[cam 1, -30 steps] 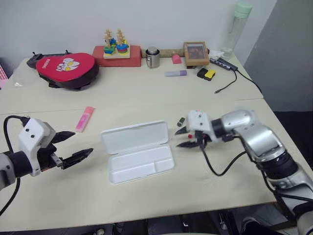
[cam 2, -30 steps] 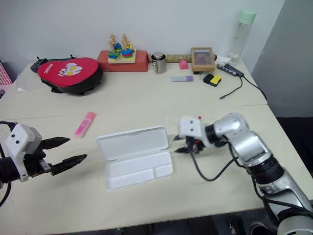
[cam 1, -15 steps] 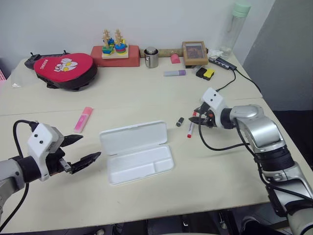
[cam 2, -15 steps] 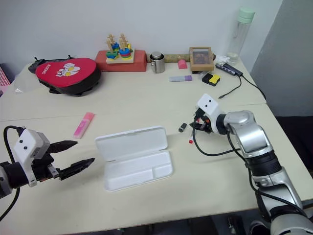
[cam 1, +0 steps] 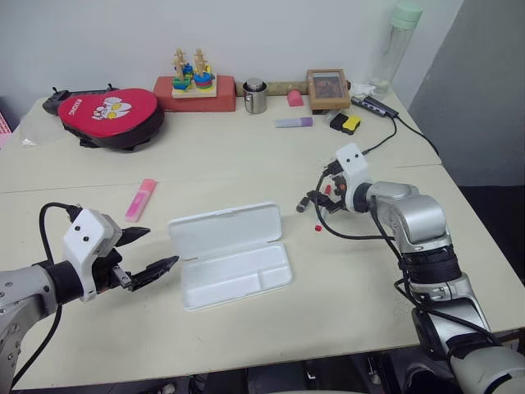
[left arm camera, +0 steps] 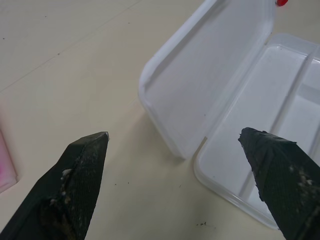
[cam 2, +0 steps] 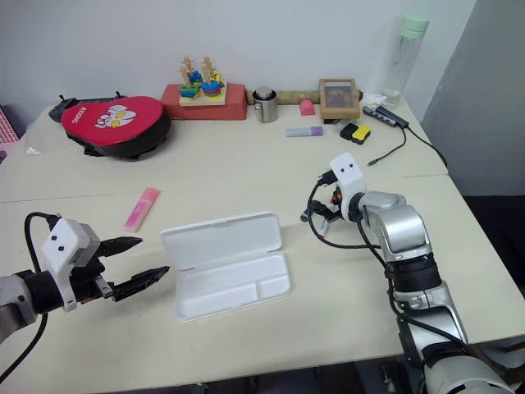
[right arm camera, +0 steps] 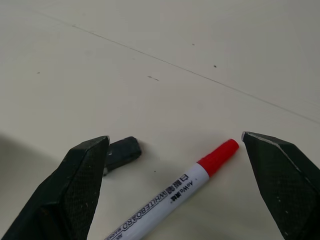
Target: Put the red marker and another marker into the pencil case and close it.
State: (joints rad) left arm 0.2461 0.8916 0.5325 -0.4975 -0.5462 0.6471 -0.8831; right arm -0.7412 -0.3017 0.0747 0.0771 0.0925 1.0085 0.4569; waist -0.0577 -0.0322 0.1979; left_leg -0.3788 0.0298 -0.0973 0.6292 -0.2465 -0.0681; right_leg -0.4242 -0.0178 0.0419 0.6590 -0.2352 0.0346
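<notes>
Silver-grey jointed arms ending in white boxy wrist housings. Left gripper (cam 1: 146, 251) and right gripper (right arm camera: 175, 190): two tapered black fingers (left arm camera: 80, 175) each, coarsely textured, flecked pale near the tips. Black cables looped beside both wrists.

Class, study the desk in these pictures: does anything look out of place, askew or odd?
One oddity: the red marker lies loose on the table between the open right gripper fingers, outside the open pencil case. A small dark piece sits beside it; what it is, I cannot tell.
</notes>
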